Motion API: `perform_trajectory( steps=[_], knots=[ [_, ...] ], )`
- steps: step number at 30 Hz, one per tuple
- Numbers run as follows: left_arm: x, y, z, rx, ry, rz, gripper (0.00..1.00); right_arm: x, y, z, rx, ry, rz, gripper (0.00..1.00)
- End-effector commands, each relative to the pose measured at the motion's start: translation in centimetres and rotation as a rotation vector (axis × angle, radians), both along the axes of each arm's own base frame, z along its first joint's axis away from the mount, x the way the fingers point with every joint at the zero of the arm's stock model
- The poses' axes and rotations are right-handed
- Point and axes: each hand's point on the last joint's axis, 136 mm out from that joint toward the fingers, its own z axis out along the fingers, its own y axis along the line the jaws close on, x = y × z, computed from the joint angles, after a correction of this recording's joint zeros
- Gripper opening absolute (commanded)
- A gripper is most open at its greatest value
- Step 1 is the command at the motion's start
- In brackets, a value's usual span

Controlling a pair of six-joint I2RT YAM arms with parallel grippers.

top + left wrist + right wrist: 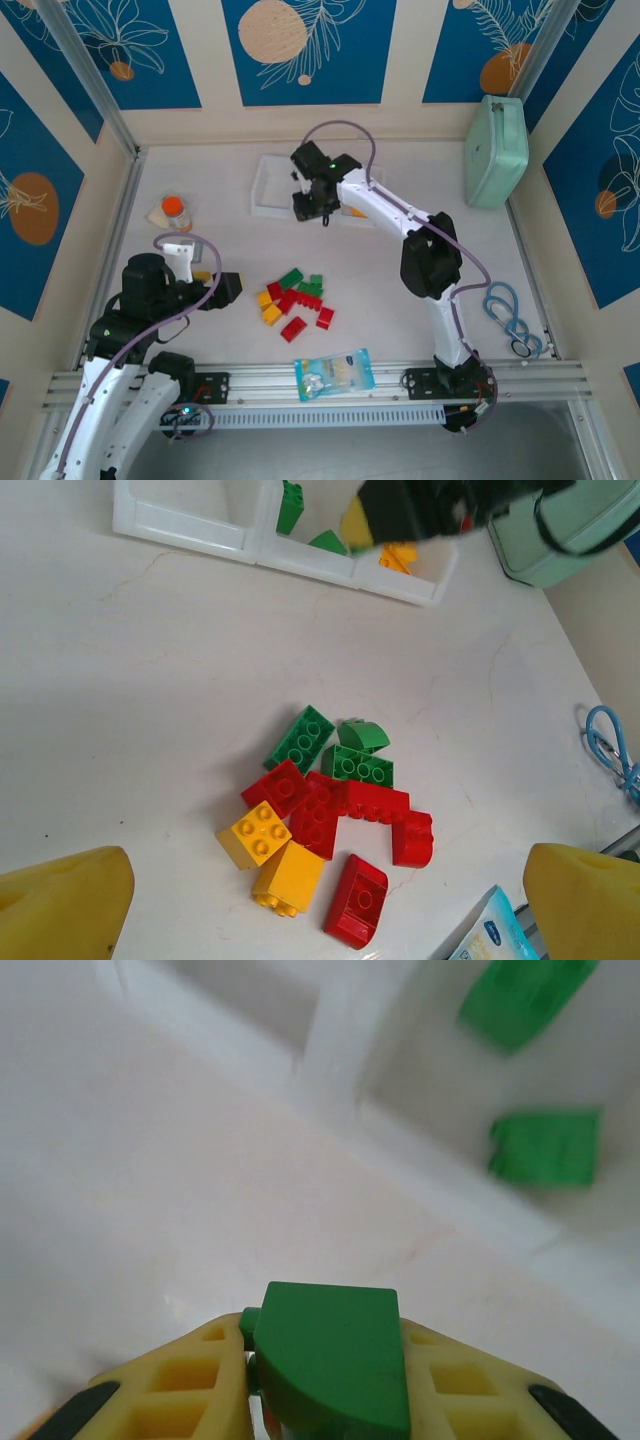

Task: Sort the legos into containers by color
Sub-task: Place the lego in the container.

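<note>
My right gripper (325,1390) is clamping a green lego (335,1345) over the worktop (150,1210) near the tray (335,1050), left gripper (322,905) hanging wide open above the pile (335,805).

1. From above, my right arm (385,205) covers much of the white tray (265,190), so I can't see inside that part.
2. The green brick (335,1355) between my right fingers (180,1385) is cut off at the bottom edge.
3. Two green bricks (545,1145) in the tray look fuzzy; the far one runs off the top.
4. My left fingers (70,905) are cut off at the bottom corners.
5. The right arm is a dark blur hiding part of a yellow brick (400,555).
6. The bag (490,930), the blue scissors (610,750) and the mint case (565,535) are cut by the edges.
</note>
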Motion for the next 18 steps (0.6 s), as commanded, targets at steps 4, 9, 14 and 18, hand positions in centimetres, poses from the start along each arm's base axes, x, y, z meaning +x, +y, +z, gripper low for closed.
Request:
perform_trajectory(
  steps=[4,9,14,18],
  knots=[
    [0.0,-0.1,-0.1,0.008,-0.007,-0.007,1.00,6.2,-0.2,0.8,0.054,-0.114,0.008,0.23],
    [0.0,-0.1,-0.1,0.010,-0.004,-0.007,1.00,9.5,-0.8,-0.2,0.024,-0.142,-0.006,0.23],
    [0.1,-0.1,-0.2,0.010,0.001,-0.011,1.00,11.9,-1.7,-1.9,-0.018,-0.158,-0.017,0.25],
    [0.1,-0.1,-0.3,0.012,0.007,-0.010,1.00,12.9,-2.3,-2.6,-0.026,-0.158,-0.030,0.35]
  ],
)
